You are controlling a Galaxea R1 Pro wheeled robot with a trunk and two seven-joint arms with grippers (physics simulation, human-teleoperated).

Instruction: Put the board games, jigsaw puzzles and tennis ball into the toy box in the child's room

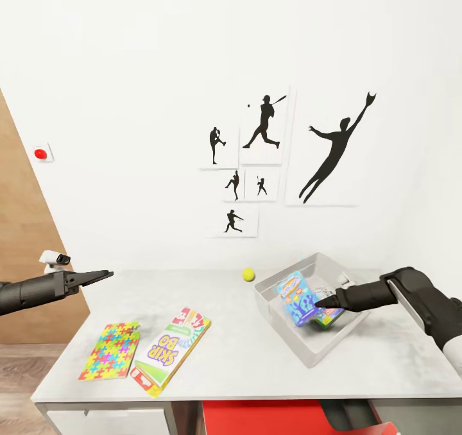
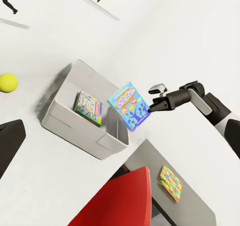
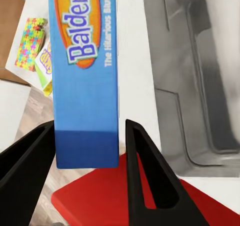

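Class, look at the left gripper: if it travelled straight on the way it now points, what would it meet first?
Probably the blue board game held over the toy box by the right gripper; the tennis ball sits off that line. Depth is uncertain.

Readable print on two game boxes

The blue box reads "Balder…" with "The Hilarious Bluffi…" beside it, both cut off; the white box on the worktop reads "SKIP BO".

Light was bright, even and diffuse, washing the white wall almost featureless. Shadows were soft: faint grey inside the toy box and beneath its walls on the counter. All views rendered sharp, without glare or blur.
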